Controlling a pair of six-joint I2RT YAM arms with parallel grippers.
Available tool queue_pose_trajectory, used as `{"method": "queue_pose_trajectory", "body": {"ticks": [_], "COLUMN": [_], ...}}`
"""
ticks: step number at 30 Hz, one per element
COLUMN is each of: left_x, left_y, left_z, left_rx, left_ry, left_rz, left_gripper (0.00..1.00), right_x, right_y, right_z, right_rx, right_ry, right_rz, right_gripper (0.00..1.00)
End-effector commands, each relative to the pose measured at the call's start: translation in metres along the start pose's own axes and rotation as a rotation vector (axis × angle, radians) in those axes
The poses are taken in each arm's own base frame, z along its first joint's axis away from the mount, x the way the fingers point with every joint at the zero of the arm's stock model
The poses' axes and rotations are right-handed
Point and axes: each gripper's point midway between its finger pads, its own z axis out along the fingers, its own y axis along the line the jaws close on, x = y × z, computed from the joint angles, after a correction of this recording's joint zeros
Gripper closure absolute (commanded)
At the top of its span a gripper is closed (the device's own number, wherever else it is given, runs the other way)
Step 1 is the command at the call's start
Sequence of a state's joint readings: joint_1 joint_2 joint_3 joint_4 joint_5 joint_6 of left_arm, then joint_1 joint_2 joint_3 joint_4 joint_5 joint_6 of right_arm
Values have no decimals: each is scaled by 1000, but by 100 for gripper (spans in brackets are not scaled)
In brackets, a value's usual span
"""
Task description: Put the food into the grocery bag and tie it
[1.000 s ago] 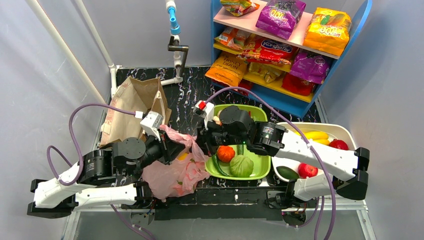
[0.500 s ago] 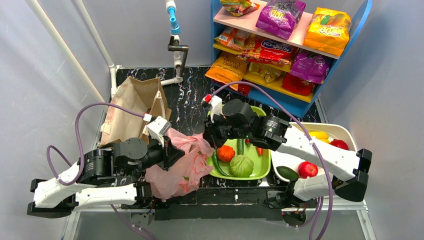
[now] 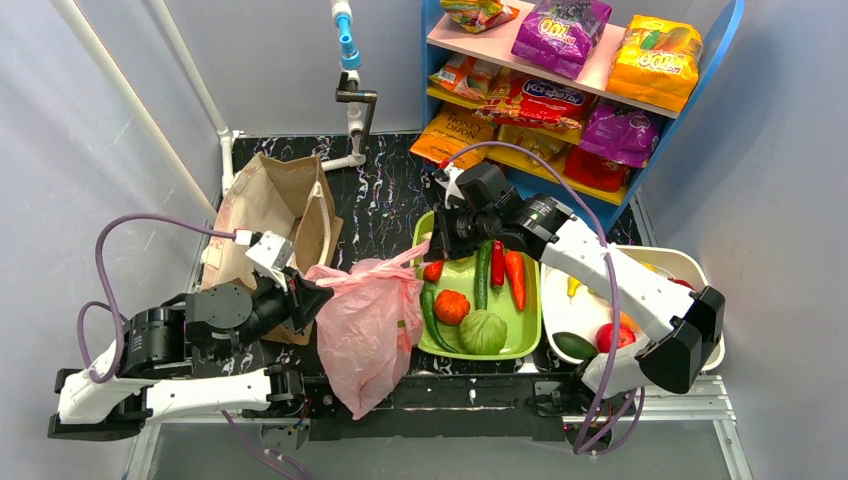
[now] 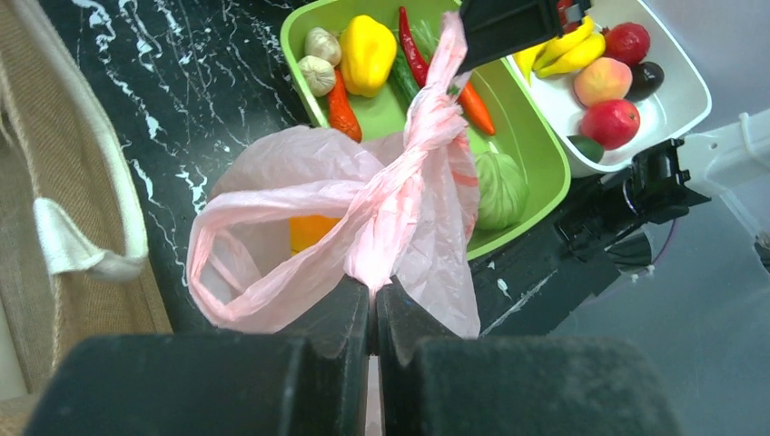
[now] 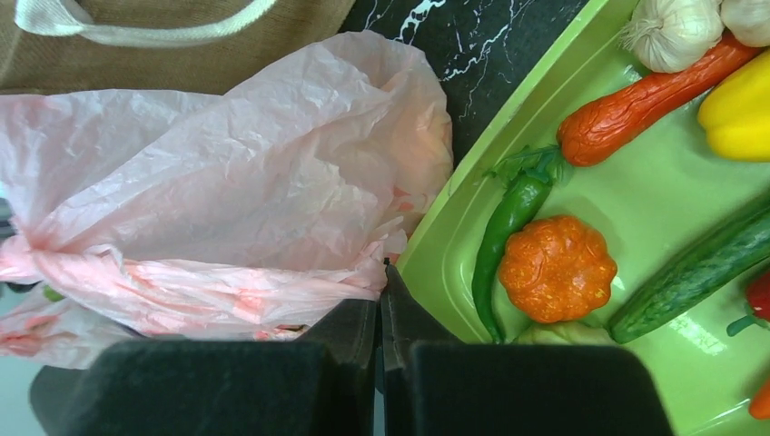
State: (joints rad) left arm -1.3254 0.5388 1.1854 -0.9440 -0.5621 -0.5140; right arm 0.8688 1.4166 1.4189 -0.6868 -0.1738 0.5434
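Our left tool [image 4: 372, 300] is clamped shut on a twisted handle of the pink grocery bag [image 3: 365, 320]. Our right tool [image 5: 381, 295] pinches another strand. The bag stretches between them over the bench [image 3: 380, 200], between the brown burlap bag [image 3: 265, 210] and the green tray [image 3: 537, 330].

We log, above the base rail [image 3: 470, 398]: two white-and-black arms [image 3: 620, 280], purple cables [image 3: 98, 280]; left gripper [image 4: 372, 300], right gripper [image 5: 380, 291], black.

The crinkly, translucent pink plastic carrier bag [image 3: 365, 330] hangs over a black tabletop veined with white [image 3: 375, 190]. Right of it, a lime-green plastic tray [image 3: 460, 275] carries a ribbed orange pumpkin [image 3: 452, 306] and a dark green cucumber [image 3: 483, 275]; left, a brown burlap bag [image 3: 265, 210].
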Motion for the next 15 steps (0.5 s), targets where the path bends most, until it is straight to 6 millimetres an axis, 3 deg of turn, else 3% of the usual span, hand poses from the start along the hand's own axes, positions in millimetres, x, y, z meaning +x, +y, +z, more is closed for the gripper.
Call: {"method": "queue_pose_trajectory", "body": {"ticks": [1,5,8,15], "left_x": [0,-4,-18,-48], "left_y": [38,51,55,55], "left_z": [-15,-25,-35,-32], "left_rx": [-98,-118,-112,-145], "left_ry": [-100,-129,-170,-286], "left_rz": [-64,-34,7,116], "left_gripper": [100,100,100,100], "right_x": [-2,-2,-15,-87], "right_y": [-81,-101,-110,-85], "right_z": [1,5,0,-23], "right_rx": [259,287,307,246], "right_ry": [17,36,7,-160], "right_rz": [128,167,158,59], "right_gripper": [99,99,99,99]}}
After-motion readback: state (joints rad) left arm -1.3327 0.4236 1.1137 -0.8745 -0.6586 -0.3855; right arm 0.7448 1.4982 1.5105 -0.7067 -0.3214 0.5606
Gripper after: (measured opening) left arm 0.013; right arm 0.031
